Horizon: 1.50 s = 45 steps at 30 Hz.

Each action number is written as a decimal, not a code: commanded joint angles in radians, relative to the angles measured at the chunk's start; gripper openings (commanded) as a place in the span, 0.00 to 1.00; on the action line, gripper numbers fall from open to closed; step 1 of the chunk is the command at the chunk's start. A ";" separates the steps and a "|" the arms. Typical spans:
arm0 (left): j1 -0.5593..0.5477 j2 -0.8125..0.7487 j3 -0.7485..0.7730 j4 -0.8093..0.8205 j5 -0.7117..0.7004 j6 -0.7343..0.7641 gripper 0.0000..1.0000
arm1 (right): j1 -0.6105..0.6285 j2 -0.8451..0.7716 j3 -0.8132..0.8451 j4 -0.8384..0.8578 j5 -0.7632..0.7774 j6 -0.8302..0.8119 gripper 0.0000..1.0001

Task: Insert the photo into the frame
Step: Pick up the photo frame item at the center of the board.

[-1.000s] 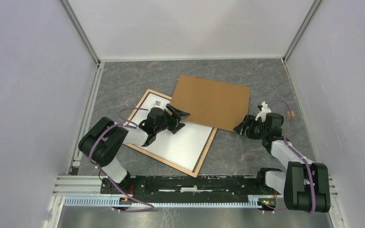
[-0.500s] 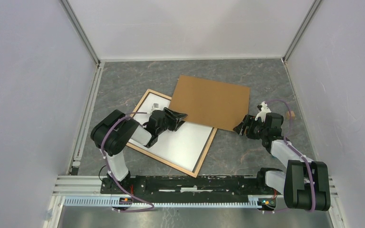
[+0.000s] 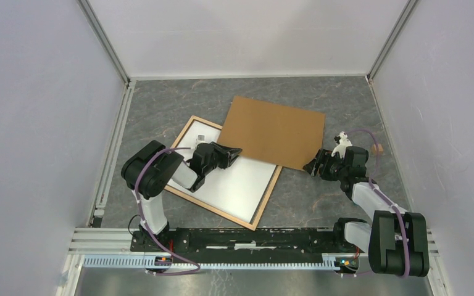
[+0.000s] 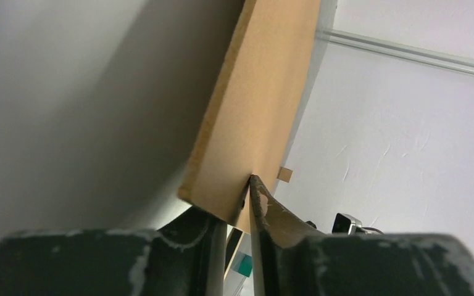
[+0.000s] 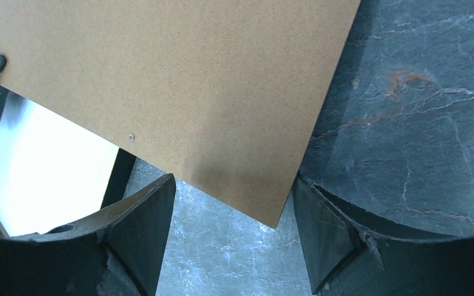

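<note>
L claw looks clamped on the board corner, centre of top view; R claw apart above board's near corner; photo lies white-side up in frame, lower centre-left. Risk: thin pinch slips, or moving board drags photo out.

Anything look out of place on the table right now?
The backing board lies askew, its near edge overlapping the far side of the frame and the photo instead of sitting square inside. The left gripper has its fingers pinching that edge.
</note>
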 commanded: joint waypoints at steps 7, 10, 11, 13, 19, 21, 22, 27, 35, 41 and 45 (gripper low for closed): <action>0.057 -0.232 0.003 -0.170 0.005 0.061 0.09 | 0.017 -0.064 0.008 -0.057 0.038 -0.050 0.76; 0.076 -0.348 0.036 -0.328 0.016 0.123 0.08 | 0.023 -0.103 0.022 -0.105 0.081 -0.065 0.77; 0.080 -0.388 0.059 -0.385 0.022 0.152 0.06 | 0.025 -0.123 0.032 -0.128 0.096 -0.072 0.77; 0.083 -0.454 0.109 -0.502 0.026 0.210 0.04 | 0.030 -0.163 0.064 -0.183 0.129 -0.096 0.78; 0.086 -0.566 0.274 -0.808 0.028 0.321 0.02 | 0.109 -0.298 0.235 -0.352 0.265 -0.178 0.83; 0.086 -0.582 0.315 -0.861 0.040 0.335 0.02 | 0.166 -0.315 0.293 -0.399 0.302 -0.208 0.84; 0.086 -0.591 0.331 -0.881 0.046 0.337 0.02 | 0.201 -0.320 0.315 -0.415 0.321 -0.221 0.84; 0.086 -0.623 0.433 -1.010 0.058 0.342 0.02 | 0.368 -0.362 0.358 -0.410 0.364 -0.324 0.80; 0.086 -0.636 0.513 -1.089 0.110 0.325 0.02 | 0.793 -0.277 0.431 -0.403 0.722 -0.409 0.79; 0.085 -0.656 0.528 -1.124 0.113 0.332 0.02 | 1.108 -0.116 0.519 -0.489 1.127 -0.468 0.80; 0.091 -0.646 0.561 -1.166 0.125 0.354 0.02 | 1.245 -0.018 0.521 -0.538 1.428 -0.491 0.79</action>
